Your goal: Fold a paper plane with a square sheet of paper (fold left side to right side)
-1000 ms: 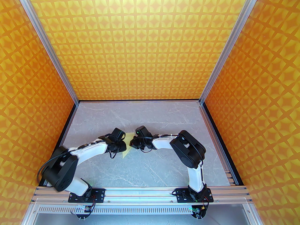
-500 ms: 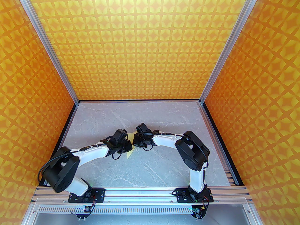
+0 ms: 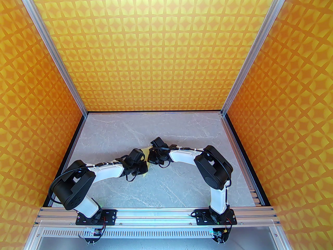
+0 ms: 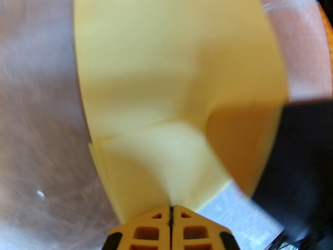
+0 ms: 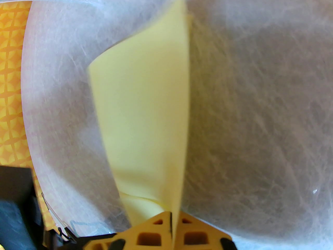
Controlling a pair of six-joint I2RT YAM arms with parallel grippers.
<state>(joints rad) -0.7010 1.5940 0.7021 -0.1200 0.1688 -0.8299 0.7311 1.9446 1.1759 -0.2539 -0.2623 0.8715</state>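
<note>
Paper [image 4: 166,74] of a pale yellow is pinched by both grippers at once. In the left wrist view the left gripper [image 4: 171,211] is seen with its two orange fingertips [image 4: 145,230] pressed together, only a thin dark seam being left between them. The paper is caught at the very tips. From there it spreads away from the fingers in a broad, bulging curve, and stacked edges of several layers can be made out on its left side. The picture is blurred, so finer creases cannot be told.

In the right wrist view the right gripper [image 5: 171,216] is likewise closed, and the paper [image 5: 145,108] is gripped in the seam between its tips. It rises from them as a tall, narrow shape, seen almost edge-on along its right side, and is held clear of the grey marbled table [image 5: 260,100].

Seen from above, the two grippers are brought close together over the middle of the table [image 3: 182,131], left beside right. Small slivers of the paper [image 3: 146,153] are visible between and beside the black wrist parts; the remainder is hidden beneath them.
</note>
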